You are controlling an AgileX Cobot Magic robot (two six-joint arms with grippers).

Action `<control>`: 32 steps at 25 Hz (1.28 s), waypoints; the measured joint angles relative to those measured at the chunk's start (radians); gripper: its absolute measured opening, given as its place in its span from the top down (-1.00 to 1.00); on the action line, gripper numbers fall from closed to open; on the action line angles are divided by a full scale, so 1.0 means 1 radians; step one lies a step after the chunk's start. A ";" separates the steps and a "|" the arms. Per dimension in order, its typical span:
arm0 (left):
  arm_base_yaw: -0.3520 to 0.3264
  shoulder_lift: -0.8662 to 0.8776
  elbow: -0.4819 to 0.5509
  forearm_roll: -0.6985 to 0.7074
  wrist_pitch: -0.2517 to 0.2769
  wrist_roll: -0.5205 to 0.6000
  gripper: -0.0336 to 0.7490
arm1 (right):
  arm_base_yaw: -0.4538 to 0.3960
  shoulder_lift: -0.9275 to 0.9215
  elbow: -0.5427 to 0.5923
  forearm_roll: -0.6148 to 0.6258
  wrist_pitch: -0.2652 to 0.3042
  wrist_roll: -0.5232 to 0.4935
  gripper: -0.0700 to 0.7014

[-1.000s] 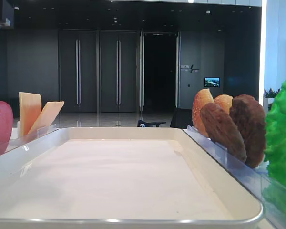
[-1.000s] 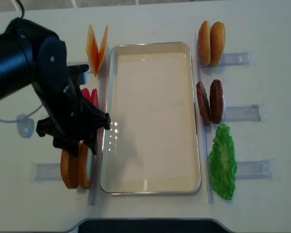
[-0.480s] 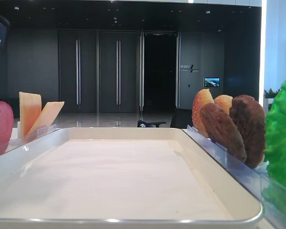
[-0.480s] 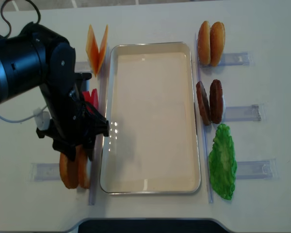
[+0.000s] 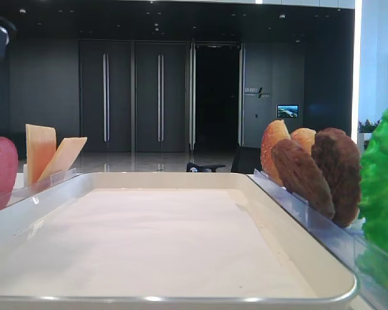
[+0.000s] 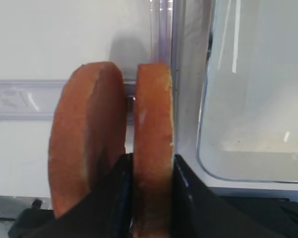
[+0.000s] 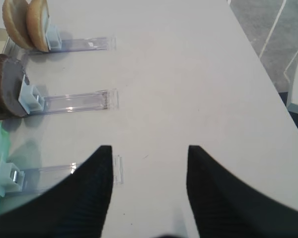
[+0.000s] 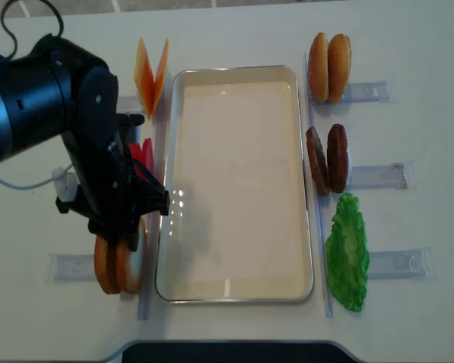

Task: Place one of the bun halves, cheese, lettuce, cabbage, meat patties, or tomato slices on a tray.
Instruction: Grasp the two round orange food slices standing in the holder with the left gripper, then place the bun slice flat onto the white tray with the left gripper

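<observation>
My left gripper [image 6: 153,196] is shut on a bun half [image 6: 154,124] that stands on edge in its clear holder, one black finger [image 6: 120,198] on each flat side. A second bun half [image 6: 84,144] stands just left of it. From above, the left gripper [image 8: 129,236] sits over these bun halves [image 8: 108,266], beside the white tray's [image 8: 234,69] left rim. Nothing lies on the tray [image 5: 149,245]. My right gripper [image 7: 149,148] is open over bare table, holding nothing.
Cheese [image 8: 151,76] and tomato slices [image 8: 142,153] stand left of the tray. Two more bun halves [image 8: 330,59], meat patties [image 8: 327,159] and lettuce [image 8: 346,253] line its right side in clear holders [image 7: 74,101]. The table's edge [image 7: 268,74] runs right of my right gripper.
The left gripper has dropped over the bun pair and closed its fingers on the half nearer the tray. The right gripper has not moved.
</observation>
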 joint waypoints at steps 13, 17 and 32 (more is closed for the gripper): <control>-0.002 -0.206 0.000 -0.044 -0.021 0.002 0.49 | 0.000 0.000 0.000 -0.001 0.000 0.000 -0.11; -0.003 -0.311 0.000 -0.103 -0.072 0.026 0.49 | 0.000 0.000 0.000 -0.001 0.000 0.000 -0.11; 0.091 -0.495 0.175 -0.560 -0.410 0.453 0.49 | 0.000 0.000 0.000 0.000 0.000 0.000 -0.11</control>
